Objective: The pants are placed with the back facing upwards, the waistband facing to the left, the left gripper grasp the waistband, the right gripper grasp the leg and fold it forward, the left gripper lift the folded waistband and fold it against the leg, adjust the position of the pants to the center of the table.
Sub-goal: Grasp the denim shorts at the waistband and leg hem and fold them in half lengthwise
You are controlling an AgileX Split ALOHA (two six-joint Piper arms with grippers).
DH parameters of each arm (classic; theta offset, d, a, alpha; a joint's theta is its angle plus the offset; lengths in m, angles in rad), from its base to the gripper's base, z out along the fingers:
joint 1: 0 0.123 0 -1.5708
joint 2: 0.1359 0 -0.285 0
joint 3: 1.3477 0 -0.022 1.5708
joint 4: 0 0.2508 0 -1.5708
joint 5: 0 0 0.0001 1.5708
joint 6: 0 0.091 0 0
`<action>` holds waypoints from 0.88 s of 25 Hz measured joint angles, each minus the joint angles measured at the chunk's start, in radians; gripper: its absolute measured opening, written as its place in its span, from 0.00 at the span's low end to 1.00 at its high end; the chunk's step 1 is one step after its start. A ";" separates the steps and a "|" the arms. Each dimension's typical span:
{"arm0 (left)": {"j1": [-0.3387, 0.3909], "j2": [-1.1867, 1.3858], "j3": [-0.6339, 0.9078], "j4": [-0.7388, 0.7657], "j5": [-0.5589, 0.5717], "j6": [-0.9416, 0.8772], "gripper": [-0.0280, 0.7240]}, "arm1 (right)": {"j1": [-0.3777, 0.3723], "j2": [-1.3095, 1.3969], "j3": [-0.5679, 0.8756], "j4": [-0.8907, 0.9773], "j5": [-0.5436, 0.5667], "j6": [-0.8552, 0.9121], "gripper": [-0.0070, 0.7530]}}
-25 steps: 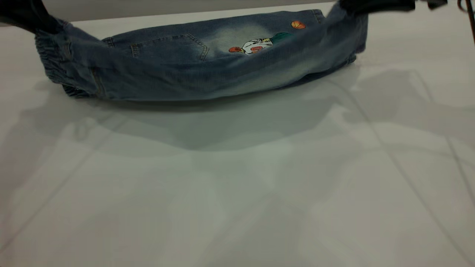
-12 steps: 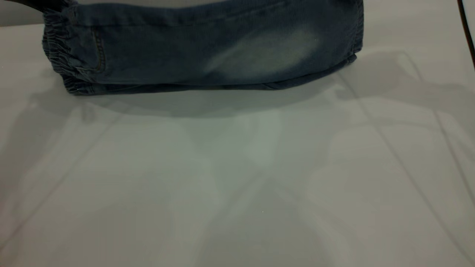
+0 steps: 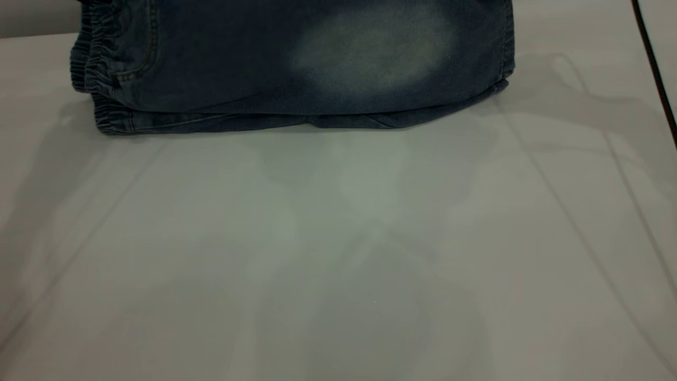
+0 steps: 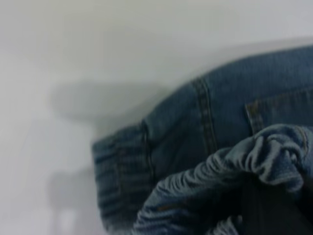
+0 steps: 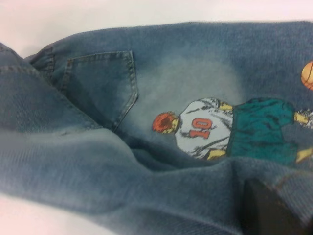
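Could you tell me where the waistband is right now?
In the exterior view, the waistband is at the far left end of the pants, its upper part lifted above the table.

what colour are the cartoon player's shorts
Teal green shorts, clearest in the right wrist view.

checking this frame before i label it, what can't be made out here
- Exterior view: both grippers are out of frame; the pants run off the top edge, so the grasp points are cut off.
- Exterior view: the lifted leg hides the cartoon print, seen only in the right wrist view.
- Left wrist view: blurred; the bunched waistband covers the left gripper, so its fingers cannot be judged.
- Right wrist view: denim covers all but a dark corner of the right gripper.
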 joint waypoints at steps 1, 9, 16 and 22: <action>0.000 0.012 -0.015 0.000 -0.001 0.007 0.13 | 0.000 0.017 -0.019 -0.001 -0.001 0.000 0.03; -0.008 0.088 -0.068 0.001 -0.107 0.039 0.13 | 0.000 0.142 -0.139 -0.006 -0.093 -0.004 0.03; -0.008 0.144 -0.069 0.003 -0.132 0.049 0.13 | -0.003 0.165 -0.140 -0.009 -0.168 -0.003 0.05; -0.008 0.144 -0.069 0.005 -0.111 0.069 0.29 | -0.004 0.165 -0.139 -0.018 -0.129 -0.002 0.23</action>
